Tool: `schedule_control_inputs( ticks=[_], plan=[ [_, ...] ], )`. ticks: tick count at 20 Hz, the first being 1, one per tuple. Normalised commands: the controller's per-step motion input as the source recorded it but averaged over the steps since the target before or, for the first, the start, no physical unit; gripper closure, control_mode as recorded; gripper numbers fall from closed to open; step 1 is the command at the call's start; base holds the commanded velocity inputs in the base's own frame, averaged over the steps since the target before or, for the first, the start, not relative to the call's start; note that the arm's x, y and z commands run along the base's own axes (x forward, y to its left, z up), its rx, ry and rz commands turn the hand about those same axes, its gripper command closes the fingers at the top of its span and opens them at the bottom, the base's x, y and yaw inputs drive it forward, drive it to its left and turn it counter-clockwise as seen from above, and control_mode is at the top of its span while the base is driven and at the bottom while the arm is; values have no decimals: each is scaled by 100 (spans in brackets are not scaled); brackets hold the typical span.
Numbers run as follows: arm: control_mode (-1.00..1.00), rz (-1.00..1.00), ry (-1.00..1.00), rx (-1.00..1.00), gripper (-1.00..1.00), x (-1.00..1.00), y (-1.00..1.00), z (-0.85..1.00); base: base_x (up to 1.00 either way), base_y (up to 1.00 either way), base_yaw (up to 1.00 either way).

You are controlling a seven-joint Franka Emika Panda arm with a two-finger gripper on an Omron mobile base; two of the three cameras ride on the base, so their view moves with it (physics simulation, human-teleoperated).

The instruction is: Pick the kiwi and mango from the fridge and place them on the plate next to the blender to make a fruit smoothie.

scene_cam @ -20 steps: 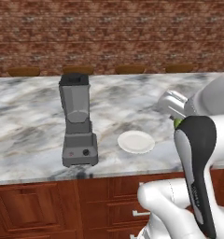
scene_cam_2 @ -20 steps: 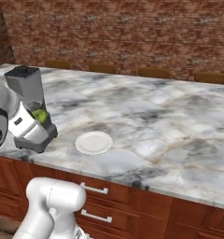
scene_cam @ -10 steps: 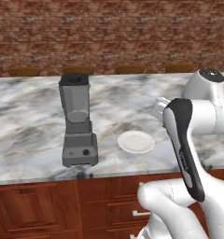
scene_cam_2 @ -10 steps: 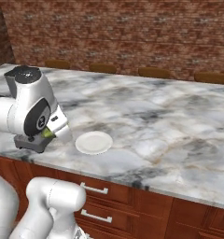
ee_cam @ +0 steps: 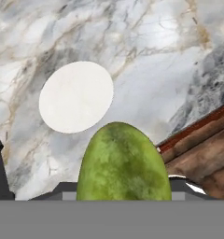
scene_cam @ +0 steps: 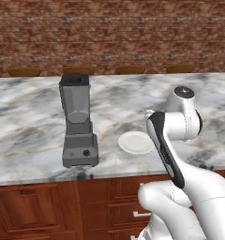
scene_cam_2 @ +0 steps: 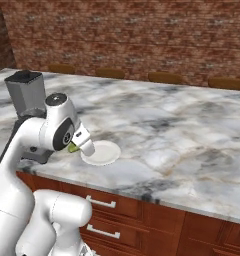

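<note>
Claw (scene_cam_2: 78, 146) clamped on green mango (ee_cam: 124, 163), held above counter edge, near white plate (ee_cam: 76, 97)

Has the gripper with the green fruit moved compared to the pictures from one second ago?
Yes. In the right base view the gripper, shut on the green fruit, has moved away from the blender toward the plate, now at its near edge.

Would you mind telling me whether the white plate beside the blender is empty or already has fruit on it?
Empty. The plate shows a bare white surface in the hand view; the green fruit sits in the gripper, not on it.
</note>
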Motion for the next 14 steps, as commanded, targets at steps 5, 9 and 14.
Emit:
schedule_control_inputs(
  ticks=[5, 9, 14],
  plan=[
    [-100, 0, 0, 0, 100, 93, 0, -42, 0, 0, 0],
    [-100, 0, 0, 0, 100, 76, 0, -27, 0, 0, 0],
    [-100, 0, 3, 0, 100, 71, 0, -29, 0, 0, 0]
  ],
)
